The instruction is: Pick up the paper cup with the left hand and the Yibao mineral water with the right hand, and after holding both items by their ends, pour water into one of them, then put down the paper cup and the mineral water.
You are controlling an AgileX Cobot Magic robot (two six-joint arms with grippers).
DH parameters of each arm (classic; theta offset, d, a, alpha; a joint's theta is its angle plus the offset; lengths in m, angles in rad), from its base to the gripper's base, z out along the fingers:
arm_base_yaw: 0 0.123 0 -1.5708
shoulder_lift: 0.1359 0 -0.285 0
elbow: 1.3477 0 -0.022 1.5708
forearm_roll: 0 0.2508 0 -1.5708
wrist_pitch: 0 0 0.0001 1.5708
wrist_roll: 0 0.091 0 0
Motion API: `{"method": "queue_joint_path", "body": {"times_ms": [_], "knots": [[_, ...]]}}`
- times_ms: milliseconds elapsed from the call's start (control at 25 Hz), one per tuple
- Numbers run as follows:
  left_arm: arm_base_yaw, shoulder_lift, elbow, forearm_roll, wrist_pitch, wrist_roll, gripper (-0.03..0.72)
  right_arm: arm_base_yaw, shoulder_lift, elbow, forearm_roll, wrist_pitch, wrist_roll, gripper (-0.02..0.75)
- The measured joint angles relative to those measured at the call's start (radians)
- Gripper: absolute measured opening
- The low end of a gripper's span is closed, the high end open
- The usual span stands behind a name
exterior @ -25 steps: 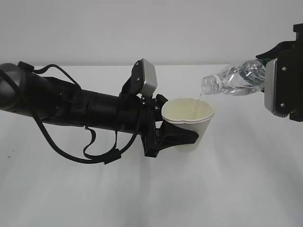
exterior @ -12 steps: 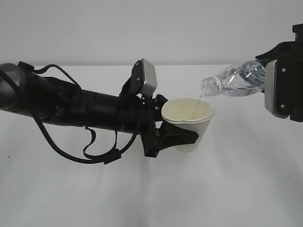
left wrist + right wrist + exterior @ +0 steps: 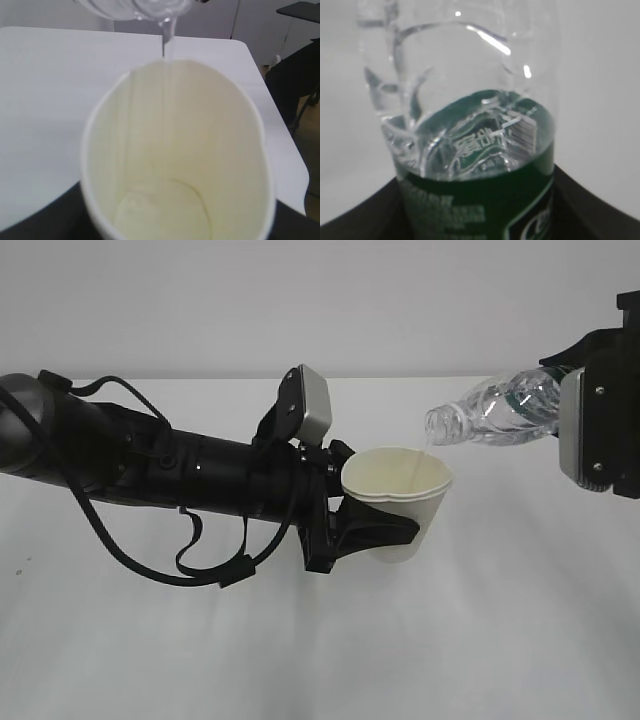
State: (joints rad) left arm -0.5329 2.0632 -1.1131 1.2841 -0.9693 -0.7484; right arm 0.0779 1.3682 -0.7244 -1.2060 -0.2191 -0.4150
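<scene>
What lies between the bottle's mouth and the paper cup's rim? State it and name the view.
A thin stream of water runs from the Yibao mineral water into the paper cup. The left wrist view shows it best.

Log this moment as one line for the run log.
phase: pouring | left end effector: holds paper cup upright above table | right end effector: holds Yibao mineral water tilted, mouth over cup rim | thin stream entering cup

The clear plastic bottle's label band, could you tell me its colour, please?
Dark green with white print, clearest in the right wrist view.
</scene>
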Motion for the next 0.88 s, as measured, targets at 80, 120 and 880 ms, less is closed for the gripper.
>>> {"method": "queue_joint_path", "body": {"times_ms": [80, 120, 880], "knots": [[0.0, 0.0, 0.0, -0.001, 0.0, 0.0, 0.432, 0.0, 0.0, 0.0, -0.002, 0.0, 0.0, 0.462], [0.0, 0.0, 0.0, 0.001, 0.0, 0.0, 0.432, 0.0, 0.0, 0.0, -0.004, 0.0, 0.0, 0.462], [0.0, 0.0, 0.0, 0.001, 0.0, 0.0, 0.432, 0.0, 0.0, -0.021, -0.01, 0.002, 0.0, 0.462]]}}
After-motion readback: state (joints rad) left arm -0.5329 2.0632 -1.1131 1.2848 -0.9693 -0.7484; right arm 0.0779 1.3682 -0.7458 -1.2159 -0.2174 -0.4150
